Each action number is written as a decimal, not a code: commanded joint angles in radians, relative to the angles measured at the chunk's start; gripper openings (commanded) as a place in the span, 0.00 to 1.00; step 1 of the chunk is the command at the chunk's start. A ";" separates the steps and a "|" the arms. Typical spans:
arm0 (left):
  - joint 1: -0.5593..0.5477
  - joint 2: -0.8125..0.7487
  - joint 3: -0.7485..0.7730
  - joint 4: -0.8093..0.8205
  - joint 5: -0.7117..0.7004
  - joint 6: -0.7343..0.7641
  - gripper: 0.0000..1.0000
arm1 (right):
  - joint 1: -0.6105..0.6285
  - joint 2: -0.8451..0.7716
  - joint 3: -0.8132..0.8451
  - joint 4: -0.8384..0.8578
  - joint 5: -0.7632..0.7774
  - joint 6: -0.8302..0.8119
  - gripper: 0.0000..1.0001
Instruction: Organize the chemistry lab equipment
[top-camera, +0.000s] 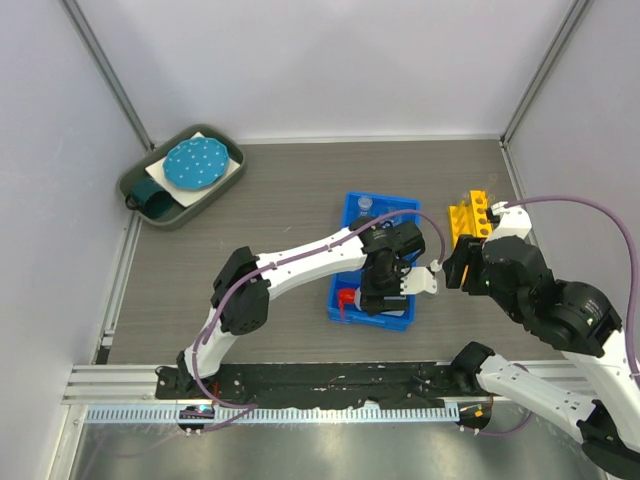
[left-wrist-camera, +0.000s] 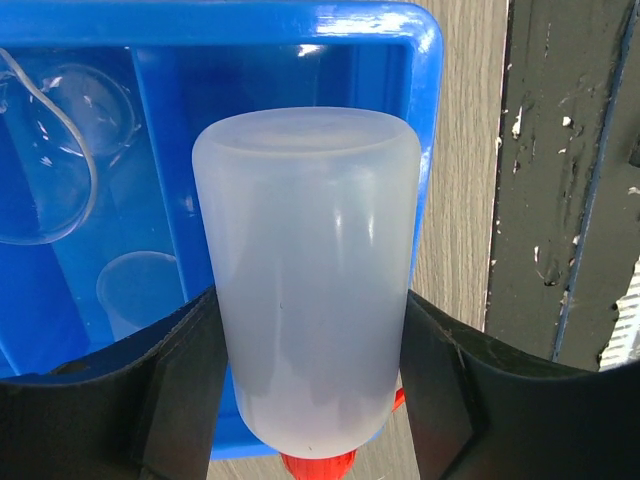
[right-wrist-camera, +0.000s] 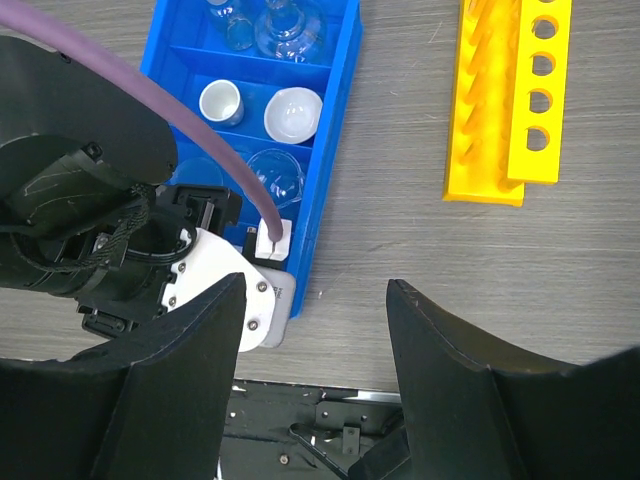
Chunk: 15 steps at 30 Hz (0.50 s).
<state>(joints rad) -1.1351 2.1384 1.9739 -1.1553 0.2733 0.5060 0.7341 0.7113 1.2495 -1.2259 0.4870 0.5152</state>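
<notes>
A translucent bottle (left-wrist-camera: 305, 270) with a red cap (left-wrist-camera: 318, 466) is held roughly on its side over the near end of the blue divided bin (left-wrist-camera: 250, 20), and my left gripper (left-wrist-camera: 305, 400) is shut on its sides. In the top view the left gripper (top-camera: 378, 290) sits over the bin (top-camera: 345, 215) with the red cap (top-camera: 347, 297) showing. The bin holds a glass flask (right-wrist-camera: 288, 35), two white dishes (right-wrist-camera: 293, 113) and a clear beaker (right-wrist-camera: 275, 175). My right gripper (right-wrist-camera: 315, 285) is open and empty, above bare table between the bin and the yellow holed rack (right-wrist-camera: 510, 100).
A dark green tray (top-camera: 135, 185) with a teal dotted disc (top-camera: 195, 163) stands at the far left corner. A black rail (top-camera: 330, 378) runs along the near table edge. Walls enclose the table on three sides.
</notes>
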 joint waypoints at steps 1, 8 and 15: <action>-0.011 -0.006 0.031 -0.027 0.017 0.011 0.68 | 0.007 -0.006 -0.007 0.035 0.012 0.006 0.64; -0.012 -0.011 0.031 -0.027 0.014 0.008 0.70 | 0.007 -0.004 -0.001 0.036 0.007 0.003 0.64; -0.015 -0.008 0.051 -0.041 0.012 0.003 0.74 | 0.007 -0.003 0.005 0.032 0.007 0.003 0.65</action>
<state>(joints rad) -1.1397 2.1391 1.9781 -1.1709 0.2729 0.5056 0.7341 0.7086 1.2430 -1.2255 0.4870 0.5148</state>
